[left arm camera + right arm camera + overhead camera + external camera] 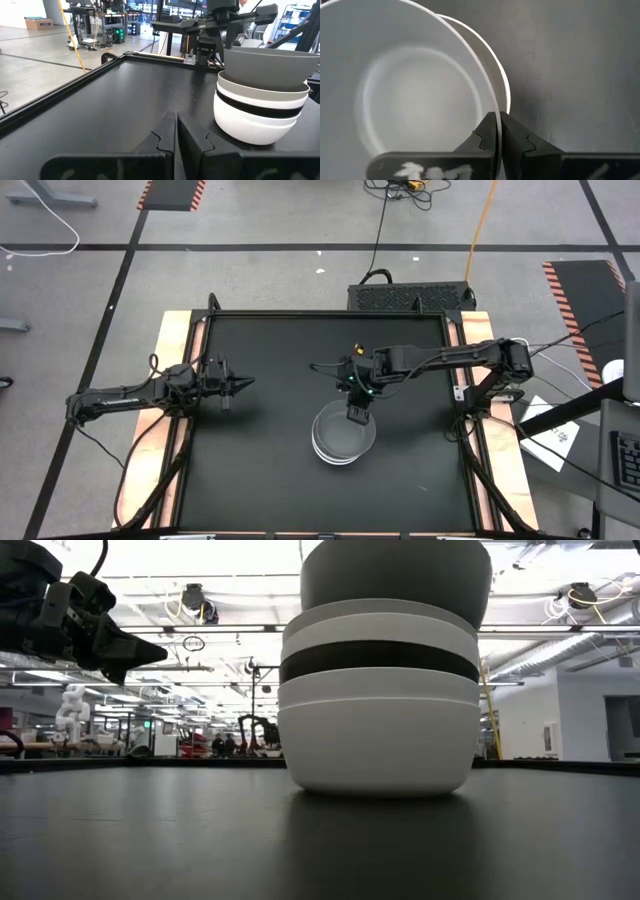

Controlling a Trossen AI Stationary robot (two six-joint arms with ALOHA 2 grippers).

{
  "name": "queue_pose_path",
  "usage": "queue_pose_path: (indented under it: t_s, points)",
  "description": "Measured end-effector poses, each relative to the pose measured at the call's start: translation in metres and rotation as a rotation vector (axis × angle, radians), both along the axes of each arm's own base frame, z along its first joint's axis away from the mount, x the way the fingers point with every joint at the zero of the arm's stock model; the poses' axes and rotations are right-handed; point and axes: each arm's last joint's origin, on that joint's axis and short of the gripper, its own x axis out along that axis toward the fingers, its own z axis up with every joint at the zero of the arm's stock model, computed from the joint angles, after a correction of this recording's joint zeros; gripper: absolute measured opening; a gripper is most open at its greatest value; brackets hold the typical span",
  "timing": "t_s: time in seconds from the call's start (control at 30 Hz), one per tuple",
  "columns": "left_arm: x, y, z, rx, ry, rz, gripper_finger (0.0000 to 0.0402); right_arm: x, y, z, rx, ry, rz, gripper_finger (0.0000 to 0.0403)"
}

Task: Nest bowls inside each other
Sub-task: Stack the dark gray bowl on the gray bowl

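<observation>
Right gripper [357, 416], jaws pinched on the grey bowl [265, 64] rim, should lower it level, seemingly not seated yet.

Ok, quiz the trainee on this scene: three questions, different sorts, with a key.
1. True or false: the left claw touches the stack.
2. Where is the black bowl? A on top, B mid-stack, C alone on the table.
3. What does the right claw pinch?
Key: 1 false: it hangs shut, apart, at the table's left. 2 B. 3 the rim of the top bowl.
</observation>
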Motion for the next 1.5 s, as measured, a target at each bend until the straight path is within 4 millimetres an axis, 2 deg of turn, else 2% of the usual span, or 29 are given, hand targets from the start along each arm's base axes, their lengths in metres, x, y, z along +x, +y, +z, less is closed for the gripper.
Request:
queue_pose_path:
  t_s: [0.17, 0.3, 0.4, 0.53, 0.73, 1.13, 1.5]
  points:
    - [0.000, 0.000, 0.000, -0.003, -0.001, 0.000, 0.0021, 0.007, 0.000, -0.012, 0.000, 0.028, 0.000, 0.0000]
    - [0.000, 0.000, 0.000, -0.012, -0.002, -0.004, 0.0021, 0.015, -0.001, -0.030, 0.003, 0.077, 0.001, 0.0000]
    - [0.000, 0.000, 0.000, -0.012, -0.001, -0.004, 0.0021, 0.019, -0.001, -0.034, 0.004, 0.081, 0.005, 0.0000]
    - [0.000, 0.000, 0.000, -0.012, -0.001, -0.005, 0.0021, 0.022, -0.001, -0.031, 0.001, 0.027, 0.006, 0.0004]
    - [0.000, 0.000, 0.000, -0.013, -0.001, -0.005, 0.0021, 0.022, 0.000, -0.012, -0.002, -0.095, -0.004, 0.0020]
    - [0.000, 0.000, 0.000, -0.008, -0.001, -0.006, 0.0021, 0.022, 0.001, -0.008, 0.049, -0.109, -0.023, 0.0078]
    - [0.000, 0.000, 0.000, -0.014, -0.002, -0.008, 0.0021, 0.021, -0.013, -0.008, 0.062, -0.115, -0.027, 0.0062]
